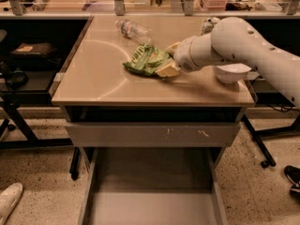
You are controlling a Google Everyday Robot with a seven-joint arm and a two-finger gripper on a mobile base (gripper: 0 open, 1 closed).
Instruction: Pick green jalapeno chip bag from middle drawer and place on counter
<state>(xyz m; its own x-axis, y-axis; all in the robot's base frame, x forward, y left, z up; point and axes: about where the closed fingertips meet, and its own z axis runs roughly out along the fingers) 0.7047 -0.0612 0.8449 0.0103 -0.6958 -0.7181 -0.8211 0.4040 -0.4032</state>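
Note:
The green jalapeno chip bag (146,60) lies crumpled on the beige counter (98,74), a little right of its middle. My gripper (169,58) reaches in from the right, with its cream fingers (167,71) spread on either side of the bag's right end. The fingers stand wide apart and the bag rests on the counter. The middle drawer (150,205) is pulled out below, and its flat grey floor is bare.
A clear plastic bottle (132,30) lies at the back of the counter. A white bowl (233,72) sits at the right edge under my arm. A shut grey drawer front with white scuffs (154,134) is under the counter. Dark shelving stands left, table legs right.

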